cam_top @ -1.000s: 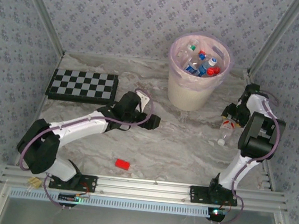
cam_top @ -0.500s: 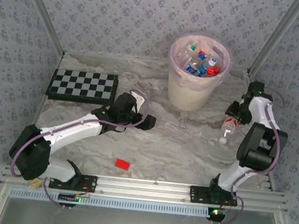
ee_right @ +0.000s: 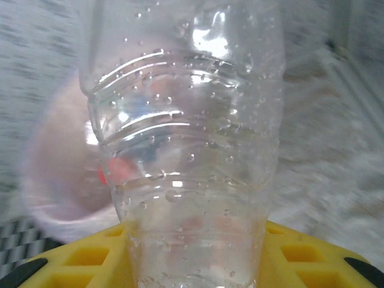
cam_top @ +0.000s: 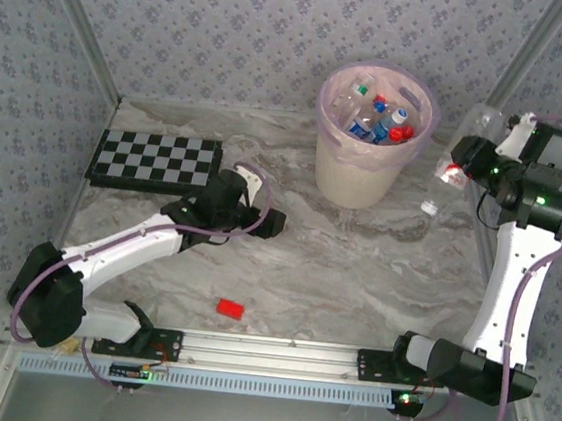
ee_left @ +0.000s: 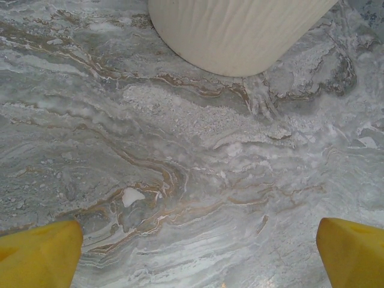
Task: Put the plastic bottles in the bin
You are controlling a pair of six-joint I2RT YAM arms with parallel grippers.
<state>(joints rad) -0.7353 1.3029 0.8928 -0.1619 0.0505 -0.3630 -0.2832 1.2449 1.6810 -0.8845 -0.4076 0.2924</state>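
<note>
Bottle (cam_top: 438, 187), one, in right gripper (cam_top: 466, 155); several in bin (cam_top: 355, 178).

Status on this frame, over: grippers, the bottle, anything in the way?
Left gripper open, low over table by bin. Right gripper shut on bottle, aloft right of bin. Nothing seen between bottle and bin.

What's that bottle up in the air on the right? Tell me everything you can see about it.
The bottle is small, clear, ribbed plastic with a red label band; droplets cling to its wall. It looks nearly empty. The right hand grips it around its body, holding it above the table, tilted, base up and neck down. It hangs right of the bin, outside its rim, touching only the hand.
</note>
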